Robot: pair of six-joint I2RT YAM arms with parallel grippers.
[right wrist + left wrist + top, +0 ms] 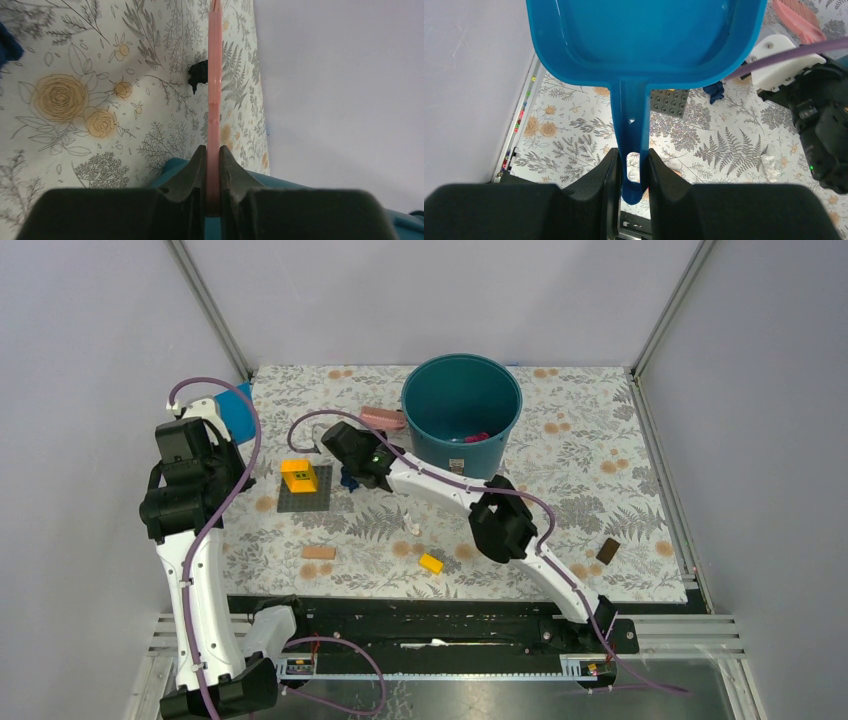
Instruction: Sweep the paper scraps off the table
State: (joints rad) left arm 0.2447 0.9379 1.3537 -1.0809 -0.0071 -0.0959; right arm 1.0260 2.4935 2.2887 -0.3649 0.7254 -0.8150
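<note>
Scraps could be flicked wide rather than caught, since the blue dustpan [644, 35], clamped by its handle in the left gripper [629, 172], appears raised off the table [600, 460], apart from the pink brush [215, 75] pinched in the right gripper [212, 165]. A black paper scrap [198, 75] is seen just beside the brush; a dark blue wad [714, 91] and a white wad [770, 167] lie near the right arm.
</note>
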